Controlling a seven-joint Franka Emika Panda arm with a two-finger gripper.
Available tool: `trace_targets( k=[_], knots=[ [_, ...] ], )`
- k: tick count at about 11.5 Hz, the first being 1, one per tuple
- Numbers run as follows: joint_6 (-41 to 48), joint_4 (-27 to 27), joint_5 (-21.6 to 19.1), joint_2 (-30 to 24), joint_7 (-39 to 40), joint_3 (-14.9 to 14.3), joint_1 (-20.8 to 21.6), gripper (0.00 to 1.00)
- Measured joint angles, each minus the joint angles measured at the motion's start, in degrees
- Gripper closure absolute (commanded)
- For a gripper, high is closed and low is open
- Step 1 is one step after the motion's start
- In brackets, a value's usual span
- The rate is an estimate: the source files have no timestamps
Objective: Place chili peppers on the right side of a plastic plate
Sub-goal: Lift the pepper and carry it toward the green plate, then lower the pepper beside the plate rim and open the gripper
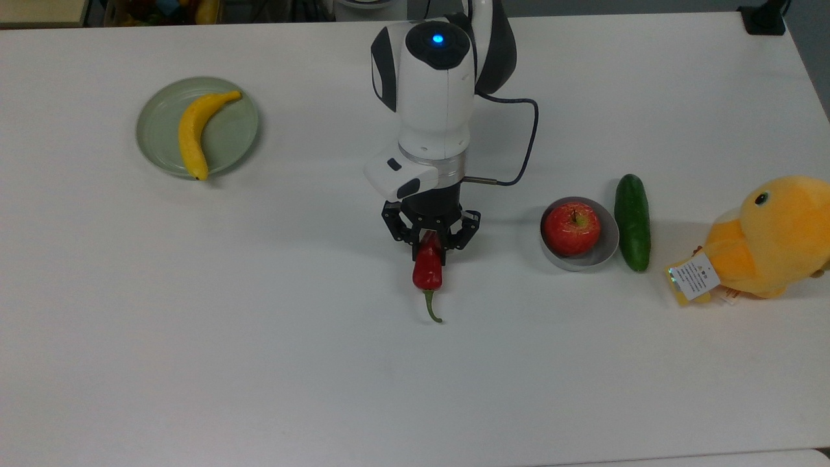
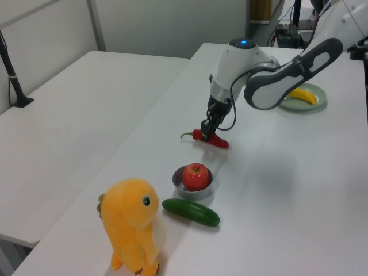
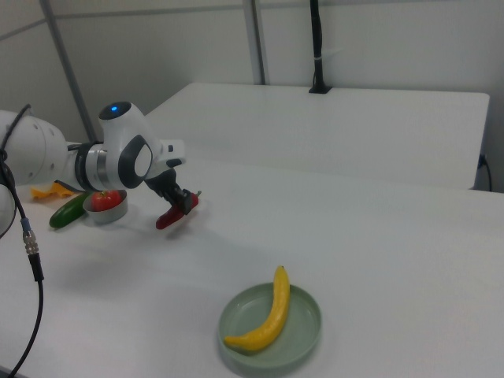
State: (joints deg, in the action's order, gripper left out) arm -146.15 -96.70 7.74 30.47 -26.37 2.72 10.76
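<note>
— While the arm stood over the white table (image 1: 194, 363), what did its gripper (image 1: 430, 243) do?

— It was pinched tight on the chili pepper (image 1: 427, 271); the two fingers pressed the fat red part from both sides; the thin green stem stuck out past them, toward the bottom of the top view.

— Was the pepper up in the air?

— In the right view the pepper (image 3: 175, 213) hung tilted just above the table, with a shadow under it; I could not tell if its tip touched.

— Where was the plastic plate (image 1: 159, 146)?

— Far off at the top view's left, well apart from the pepper; a yellow banana (image 1: 193, 132) lay across it.

— What else was there?

— A red apple (image 1: 570, 227) sat in a small grey bowl (image 1: 605, 255) at the top view's right; a dark green cucumber (image 1: 631, 221) lay just beside the bowl; a yellow stuffed duck (image 1: 771, 237) sat near the edge.
</note>
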Motion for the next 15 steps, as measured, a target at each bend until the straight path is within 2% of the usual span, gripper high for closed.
trace_targets(
  k=[2,6,8,11,15],
  knots=[
    [1.91,0.16,0.33,-2.3,1.55,-0.03,-1.01,0.81],
    [16.39,-0.49,0.51,-10.92,17.82,-1.19,-4.78,0.8],
    [18.4,-2.74,0.5,-15.48,25.18,-5.16,-5.99,0.8],
    [18.43,-7.81,-0.57,-20.44,36.53,-13.32,-7.86,0.79],
    [18.43,-10.07,-2.28,-21.05,45.85,-18.17,-14.46,0.79]
  ],
)
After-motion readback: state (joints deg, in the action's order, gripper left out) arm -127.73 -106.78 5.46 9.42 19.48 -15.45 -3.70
